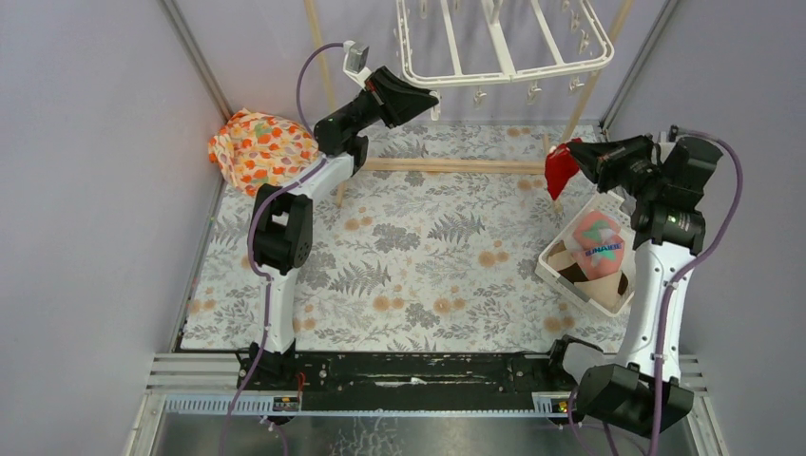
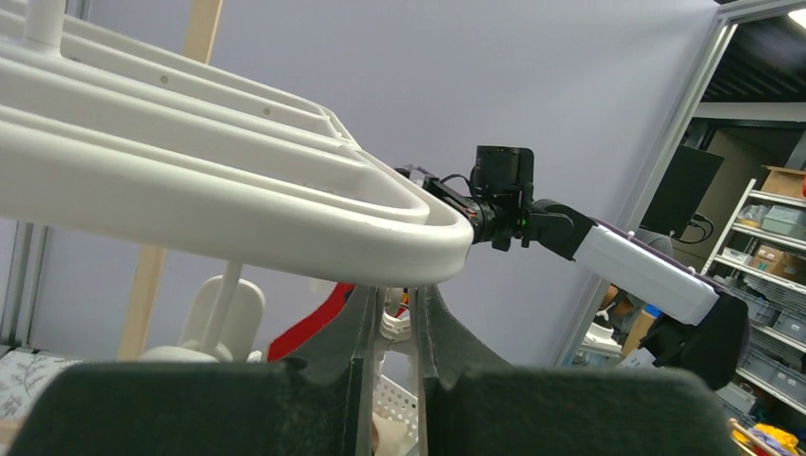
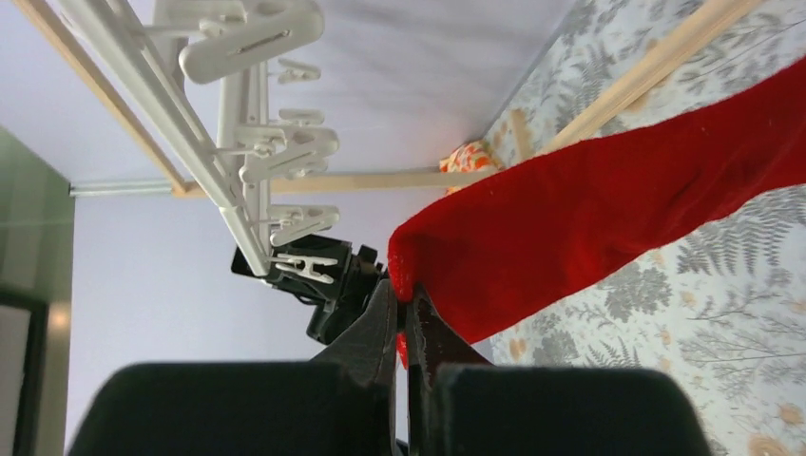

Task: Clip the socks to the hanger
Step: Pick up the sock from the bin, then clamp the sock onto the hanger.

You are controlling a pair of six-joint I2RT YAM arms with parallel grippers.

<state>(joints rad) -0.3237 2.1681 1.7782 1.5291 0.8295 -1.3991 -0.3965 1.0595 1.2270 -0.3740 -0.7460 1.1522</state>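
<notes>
holds the red sock [image 1: 561, 167] clamped in the right pincer [image 1: 576, 154], lifted off the surface [image 1: 418, 249] near the hanger [image 1: 511, 68], apart from it. sets the left pincer [image 1: 431, 95] just under the hanger's rim, tips nearly together; cannot tell whether gripping anything. leaves the pink sock [image 1: 599, 243] and tan sock [image 1: 576, 270] in the white basket [image 1: 561, 281].

Past the top edge of the overhead frame you lose the far part of the hanger [image 1: 504, 43]. In the left wrist view its rim covers the tips of the left gripper [image 2: 394, 302], so you cannot tell whether they hold anything. The red sock [image 3: 608, 214] runs off the right wrist frame's right edge. Lower right overhead, the pink sock [image 1: 599, 245] hides part of the tan and brown sock [image 1: 573, 258]; its lettering is too small to read.
</notes>
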